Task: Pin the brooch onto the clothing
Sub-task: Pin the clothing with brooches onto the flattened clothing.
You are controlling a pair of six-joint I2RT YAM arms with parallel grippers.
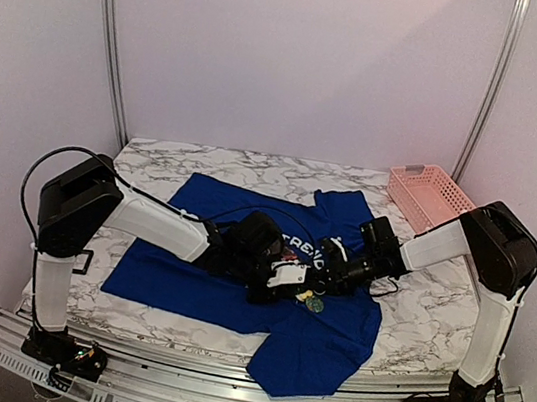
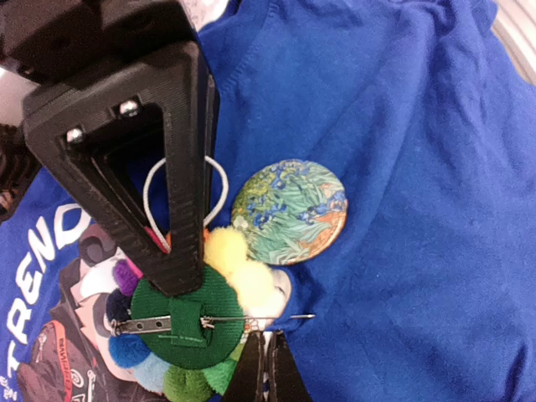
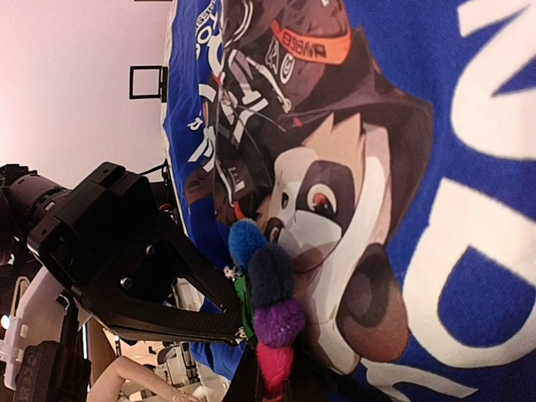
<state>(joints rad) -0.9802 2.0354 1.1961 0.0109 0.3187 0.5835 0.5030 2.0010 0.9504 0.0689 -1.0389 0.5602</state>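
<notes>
The royal-blue T-shirt lies flat on the marble table, print up. Both grippers meet over its chest print. My right gripper is shut on the flower brooch, its blue, dark, purple and pink petals against the cartoon print. In the left wrist view the brooch shows its green felt back. Its pin is open, and the tip sticks out over the shirt. My left gripper is shut on a fold of shirt just below the pin. In the top view the brooch is mostly hidden by the grippers.
A round badge with a painted flower scene lies on the shirt beside the brooch. A pink lattice basket stands at the back right. A small black open-frame cube sits by the left arm's base. A shirt sleeve hangs over the near table edge.
</notes>
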